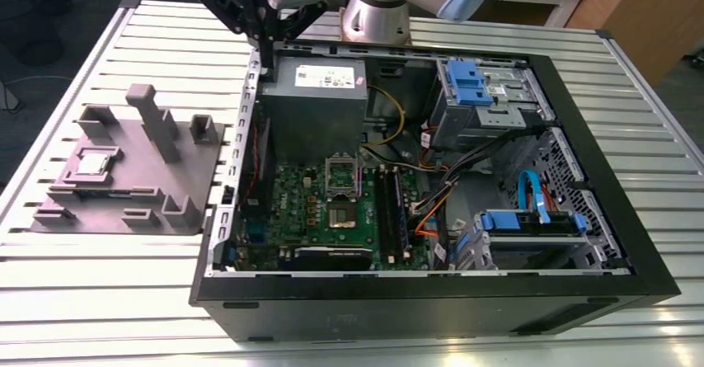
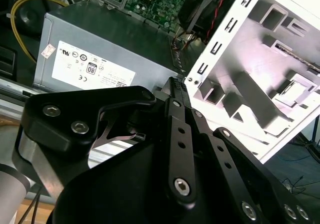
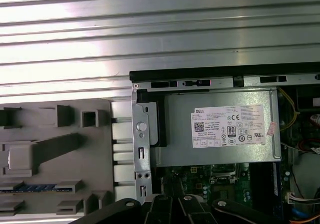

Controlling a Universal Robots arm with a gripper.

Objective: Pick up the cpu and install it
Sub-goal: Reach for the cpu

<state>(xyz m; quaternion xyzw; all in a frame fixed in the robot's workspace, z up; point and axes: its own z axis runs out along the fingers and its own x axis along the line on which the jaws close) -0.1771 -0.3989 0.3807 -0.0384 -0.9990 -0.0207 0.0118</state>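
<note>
The gripper [image 1: 264,40] is hanging over the far corner of the open computer case [image 1: 440,305], on the exterior view's left. It is poised just above the case wall beside the grey power supply [image 1: 313,95]. Its fingers [image 2: 175,87] are lying narrow, drawn together and holding nothing.

The cpu [image 1: 91,163] is sitting flat in a square recess of the grey holder block [image 1: 165,165]. That block is resting on the ribbed metal worktop [image 1: 66,301] to the exterior view's left of the case. The chip is lying well apart from the gripper, nearer the camera. In the first wrist view it is showing as a pale square [image 3: 19,158] in the block.

Inside the case, the green motherboard [image 1: 313,218] is lying on the near side of the power supply, with its socket [image 1: 343,216] standing bare.
</note>
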